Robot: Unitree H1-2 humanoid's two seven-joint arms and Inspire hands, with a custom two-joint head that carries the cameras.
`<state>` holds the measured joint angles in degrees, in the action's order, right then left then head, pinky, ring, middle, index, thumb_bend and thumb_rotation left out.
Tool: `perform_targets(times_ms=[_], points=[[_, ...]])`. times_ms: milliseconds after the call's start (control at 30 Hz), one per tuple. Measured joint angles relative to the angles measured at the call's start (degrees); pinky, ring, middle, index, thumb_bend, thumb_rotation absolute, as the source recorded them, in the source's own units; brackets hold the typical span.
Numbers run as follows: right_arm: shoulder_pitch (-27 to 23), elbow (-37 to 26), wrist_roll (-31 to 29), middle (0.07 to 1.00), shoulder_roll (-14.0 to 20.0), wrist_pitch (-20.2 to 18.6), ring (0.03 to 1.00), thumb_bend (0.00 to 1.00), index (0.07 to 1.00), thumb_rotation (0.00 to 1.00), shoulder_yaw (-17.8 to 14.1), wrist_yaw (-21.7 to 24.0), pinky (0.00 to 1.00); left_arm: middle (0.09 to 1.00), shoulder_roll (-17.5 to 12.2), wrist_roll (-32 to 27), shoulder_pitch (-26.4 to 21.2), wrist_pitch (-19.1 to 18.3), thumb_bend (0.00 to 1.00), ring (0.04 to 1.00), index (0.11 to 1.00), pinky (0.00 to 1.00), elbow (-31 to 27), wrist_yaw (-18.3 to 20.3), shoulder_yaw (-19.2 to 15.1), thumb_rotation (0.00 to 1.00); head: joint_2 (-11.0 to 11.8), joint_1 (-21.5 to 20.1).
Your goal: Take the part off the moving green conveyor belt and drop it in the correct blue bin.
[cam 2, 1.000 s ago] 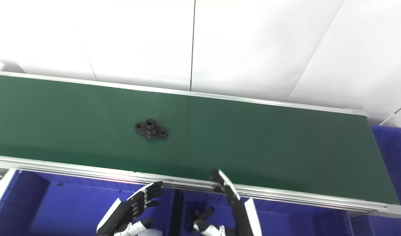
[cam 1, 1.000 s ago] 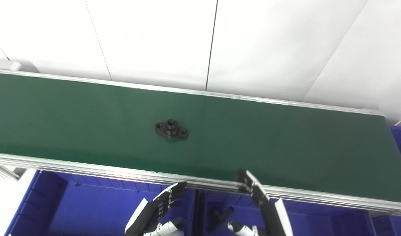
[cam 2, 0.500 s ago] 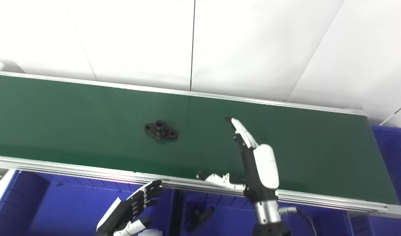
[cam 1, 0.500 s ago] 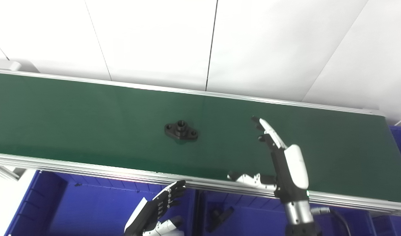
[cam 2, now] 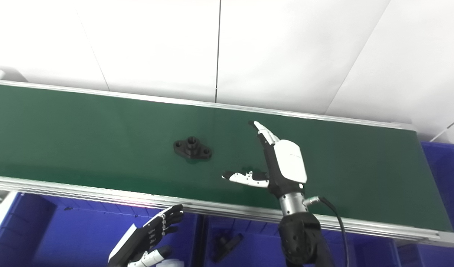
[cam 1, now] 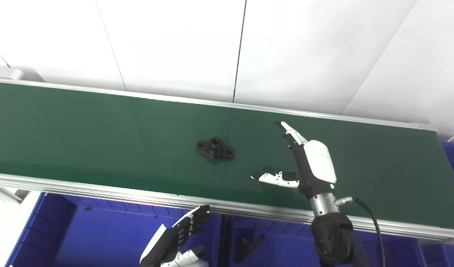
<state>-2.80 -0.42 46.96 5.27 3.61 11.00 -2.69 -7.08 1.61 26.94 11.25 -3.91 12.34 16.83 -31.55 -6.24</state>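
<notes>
So the black flanged part (cam 1: pixel 215 148) is sitting flat on the green conveyor belt (cam 1: pixel 100 126), roughly mid-belt, with nothing touching it. The right hand (cam 1: pixel 304 163) is out over the belt, to the right of the part and clearly apart from it, fingers (cam 1: pixel 290 133) stretched toward the far side and the thumb (cam 1: pixel 273 178) sticking out left, so it's spread wide and holding nothing. Whether it's touching the belt surface or just above it, I honestly can't tell. The left hand (cam 1: pixel 175 237) is down low on the near side, in front of the belt's metal rail, over the left blue bin (cam 1: pixel 82 237); its fingers are spread and empty too, but the bottom edge of the picture cuts off its lower part. There's a dark piece (cam 1: pixel 251 244) lying in the middle blue bin (cam 1: pixel 282 244), too shadowy to make out what it is. The bins are mostly cropped, and only a corner of another blue bin (cam 1: pixel 453 159) peeks out at the right end.
</notes>
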Motion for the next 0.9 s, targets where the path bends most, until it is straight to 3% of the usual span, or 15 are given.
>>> perform_targets(times_ms=[400,600,900], points=[[-8.4,8.5,5.0,0.843,1.2,-4.7,0.79,0.9,0.868,0.52,4.9,0.3,0.65,0.899,-0.1,0.7,-0.6,0.0,0.8,0.898,0.903,0.84,0.1,0.3,0.3,0.67,0.3,0.4],[-10.4,10.5,7.6,0.835,1.7,-7.1,0.784,0.9,0.862,0.51,8.6,2.0,0.66,0.882,0.0,1.3,-1.1,0.1,0.8,0.874,0.892,0.8,1.0,0.3,0.4,0.67,0.4,0.6],[-12.0,12.7,10.0,0.811,2.1,-8.0,0.761,0.93,0.84,0.53,12.8,2.2,0.64,0.887,0.2,1.5,-1.1,0.2,0.8,0.88,0.889,0.82,1.0,0.2,0.6,0.67,0.0,0.8]])
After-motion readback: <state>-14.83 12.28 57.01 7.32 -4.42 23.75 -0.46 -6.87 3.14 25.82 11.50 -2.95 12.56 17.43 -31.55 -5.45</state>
